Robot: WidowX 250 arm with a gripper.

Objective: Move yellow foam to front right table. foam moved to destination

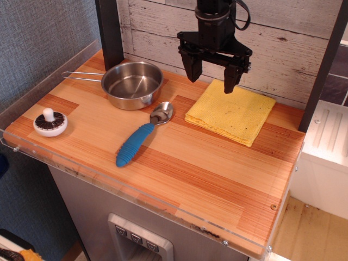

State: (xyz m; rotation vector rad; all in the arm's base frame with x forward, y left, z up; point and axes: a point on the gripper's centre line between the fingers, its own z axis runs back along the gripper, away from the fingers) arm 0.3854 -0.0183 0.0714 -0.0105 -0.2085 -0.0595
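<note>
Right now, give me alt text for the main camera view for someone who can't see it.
An open gripper hangs above the back edge of the yellow foam at the back right of a wooden table. To its left sit a steel pot, a blue-handled spoon and a toy mushroom.

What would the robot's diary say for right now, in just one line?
gripper: open, above back edge of yellow foam | foam: flat, back right of table, not gripped | front right: foam not there yet
</note>
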